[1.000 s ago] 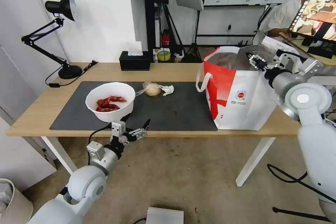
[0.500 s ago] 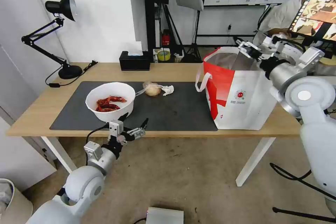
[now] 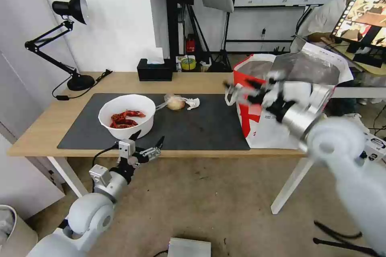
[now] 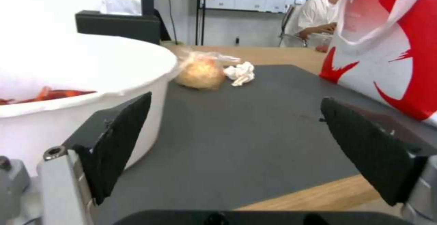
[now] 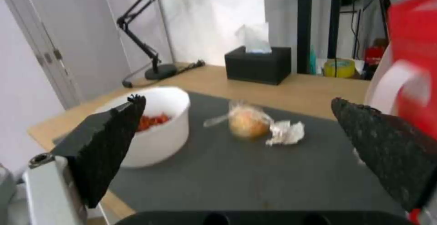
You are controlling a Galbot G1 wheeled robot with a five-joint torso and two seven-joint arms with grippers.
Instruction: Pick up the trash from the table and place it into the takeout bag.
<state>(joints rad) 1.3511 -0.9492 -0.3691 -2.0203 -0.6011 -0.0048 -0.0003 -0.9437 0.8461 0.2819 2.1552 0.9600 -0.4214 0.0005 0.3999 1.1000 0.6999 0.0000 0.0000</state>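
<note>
- The long light-wood table (image 3: 120, 82) with white legs carries a large dark grey mat (image 3: 201, 128) across its middle.
- A white round bowl of red crayfish shells (image 3: 127, 119) stands on the mat toward its left end, close to the table's near edge.
- A small clear bag around a yellowish lump (image 3: 175, 103) lies on the mat near its far edge, about mid-table; a crumpled white tissue (image 3: 193, 103) rests just beside it, on the side toward the bag's end of the table.
- The large boxy white-and-red takeout bag (image 3: 273, 120) with silver foil lining and white loop handles stands at the right end of the table, its mouth open upward and its left base on the mat's right edge.
- A black tissue box (image 3: 155, 70) sits at the table's far edge, and a black desk lamp (image 3: 68, 28) stands at the far left corner.
- The left gripper (image 3: 147, 142) hangs at the table's near edge, just in front of the bowl, its fingers spread wide apart and holding nothing; its wrist view shows the bowl's wall beside one pad.
- The right gripper (image 3: 241, 88) is above the mat's right part, in front of the takeout bag's red left face. Its fingers are parted wide and empty; its wrist view looks across the mat toward the lump, tissue and bowl.
</note>
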